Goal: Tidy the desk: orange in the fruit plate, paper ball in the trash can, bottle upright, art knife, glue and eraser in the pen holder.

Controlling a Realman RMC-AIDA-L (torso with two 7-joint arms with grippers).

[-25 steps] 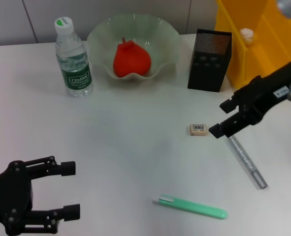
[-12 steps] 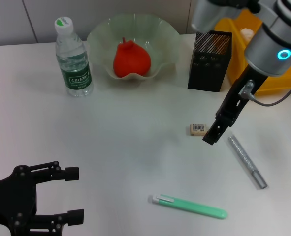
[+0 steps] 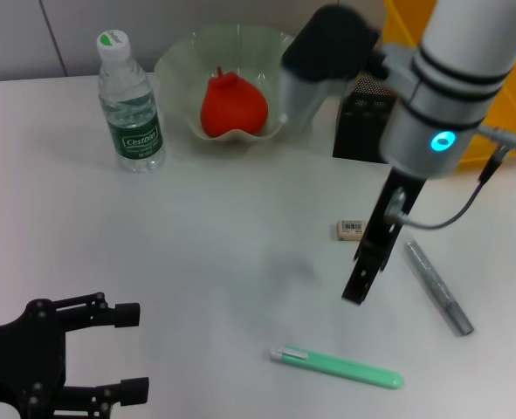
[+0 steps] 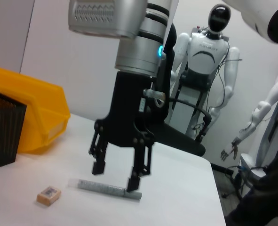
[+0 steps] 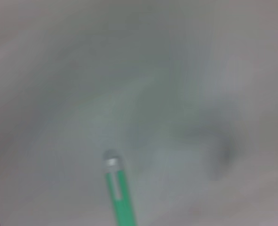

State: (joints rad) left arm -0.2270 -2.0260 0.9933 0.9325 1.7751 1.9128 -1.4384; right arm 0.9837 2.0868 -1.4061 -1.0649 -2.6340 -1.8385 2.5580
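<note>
Nearest to us, at the front left corner of the table (image 3: 196,253), the left tool (image 3: 128,353) sits low with its two black fingers spread apart and nothing between them. Just beyond, toward the right, a green pen-shaped stick (image 3: 338,367) lies flat on the white surface; the right wrist view shows its capped end (image 5: 113,165) directly below that camera.

Above the middle of the table our right tool (image 4: 119,174) hangs pointing down, its jaws parted and empty, as the left wrist view makes plain. It is over bare surface between the green stick and the eraser (image 3: 351,230). The eraser lies just behind the tool, apart from it and untouched. A silver pen-like stick (image 3: 438,287) rests just to the right of the tool, lying slantwise; in the left wrist view one fingertip hangs close over its end, though we cannot tell whether they touch.

Farther back, the pen holder (image 3: 362,122) stands upright, largely masked by the right arm, with the trash can (image 3: 502,105) beside it at the far right corner. At the far left the bottle (image 3: 129,105) stands upright, and next to it the orange (image 3: 232,105) sits inside the fruit plate (image 3: 175,70).
</note>
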